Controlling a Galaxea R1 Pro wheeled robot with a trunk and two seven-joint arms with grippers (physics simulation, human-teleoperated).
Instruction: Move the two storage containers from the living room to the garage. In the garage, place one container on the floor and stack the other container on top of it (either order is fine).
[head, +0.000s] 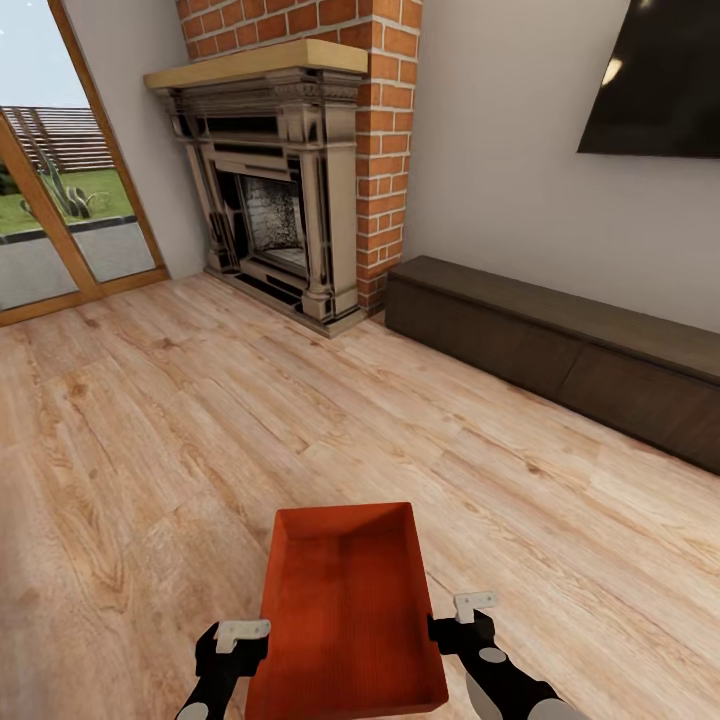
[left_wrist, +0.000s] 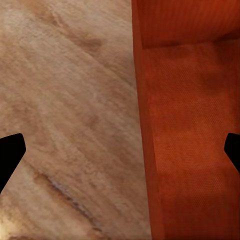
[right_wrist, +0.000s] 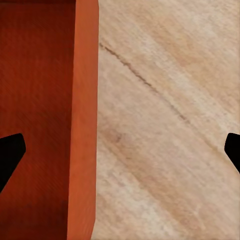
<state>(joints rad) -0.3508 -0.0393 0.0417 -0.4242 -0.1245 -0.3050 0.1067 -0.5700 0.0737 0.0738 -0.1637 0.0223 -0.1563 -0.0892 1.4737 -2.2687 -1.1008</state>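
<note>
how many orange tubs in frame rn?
1. The storage container sits low in the head view, between the left tool and the right tool, over the wood-plank floor. A second could be nested inside it or out of frame; can't tell.

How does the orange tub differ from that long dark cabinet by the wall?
The tub is orange-red, the cabinet dark brown. The tub is open-topped with flaring walls, the cabinet closed and boxy. The tub sits between the two end effectors, the cabinet against the far wall. Both are rectangular and low.
</note>
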